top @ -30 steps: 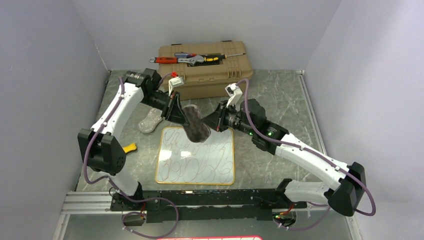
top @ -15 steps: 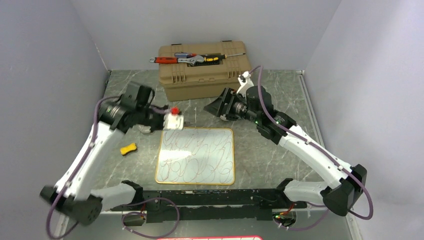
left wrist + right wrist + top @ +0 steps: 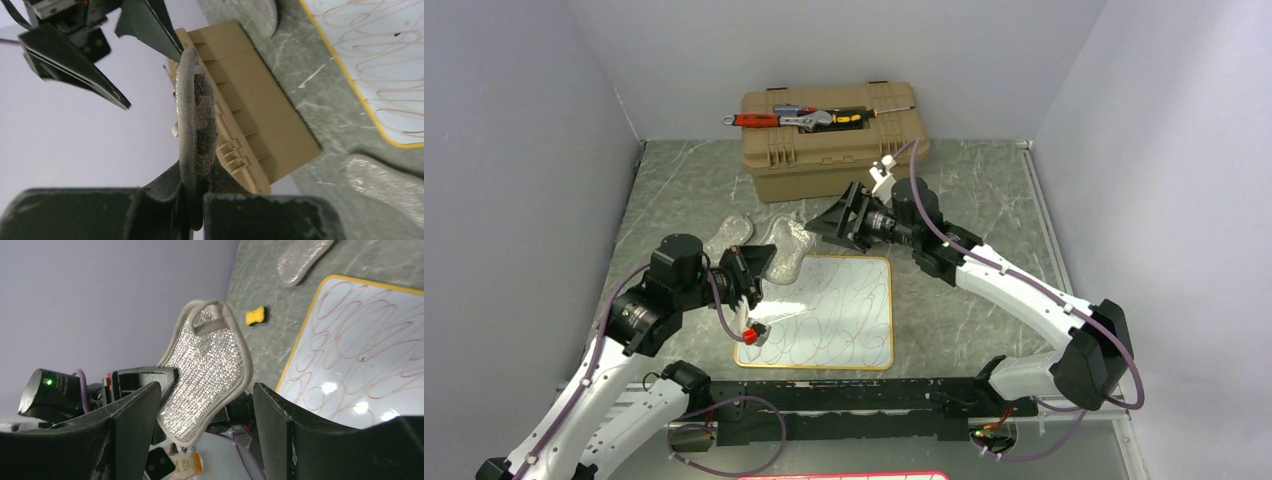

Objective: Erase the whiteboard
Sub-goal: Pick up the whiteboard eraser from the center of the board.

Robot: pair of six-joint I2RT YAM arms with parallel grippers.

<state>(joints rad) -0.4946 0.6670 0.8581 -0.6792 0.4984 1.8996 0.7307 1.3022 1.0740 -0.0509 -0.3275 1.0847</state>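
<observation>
The whiteboard (image 3: 816, 312) lies flat mid-table, yellow-rimmed and covered in thin reddish scribbles; it also shows in the wrist views (image 3: 380, 60) (image 3: 360, 360). My left gripper (image 3: 762, 268) (image 3: 197, 200) is shut on the lower edge of a grey scrub pad (image 3: 786, 250) (image 3: 196, 115), holding it upright over the board's far left corner. The pad's glittery silver face (image 3: 207, 375) turns toward my right gripper (image 3: 822, 226) (image 3: 206, 387), which stands open just beyond it, fingers (image 3: 132, 425) apart from the pad.
A tan toolbox (image 3: 834, 145) with a wrench and screwdrivers on its lid sits at the back. A second silvery pad (image 3: 728, 236) lies on the table left of the board. A small yellow sponge (image 3: 256, 316) lies further left.
A second ago both grippers were at the pad above the board's far edge. The right gripper has opened. The left arm has swung round, keeping the pad.
</observation>
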